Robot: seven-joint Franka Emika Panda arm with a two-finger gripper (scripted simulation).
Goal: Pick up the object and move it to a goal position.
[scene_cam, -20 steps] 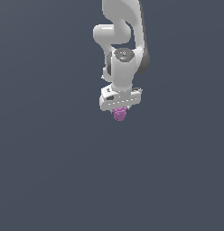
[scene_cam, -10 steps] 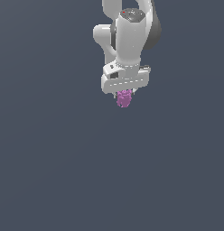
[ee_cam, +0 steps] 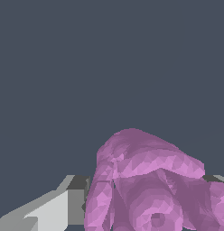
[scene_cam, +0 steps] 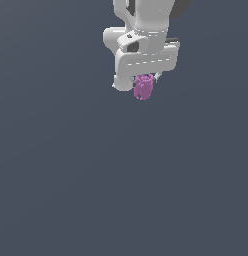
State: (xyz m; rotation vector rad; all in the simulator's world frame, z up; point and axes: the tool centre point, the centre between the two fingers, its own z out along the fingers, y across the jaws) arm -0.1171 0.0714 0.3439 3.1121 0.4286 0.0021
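Since a second ago the arm (scene_cam: 146,30) has swung closer to the exterior camera and higher in that view, carrying the object along; both now look larger. The gripper (scene_cam: 144,82) points down with its fingers clamped on the purple object (scene_cam: 143,87), which hangs from it against the plain grey ground (scene_cam: 121,190). In the wrist view the lumpy, ridged object (ee_cam: 145,185) fills the space beside a grey-white finger (ee_cam: 64,205), touching it.
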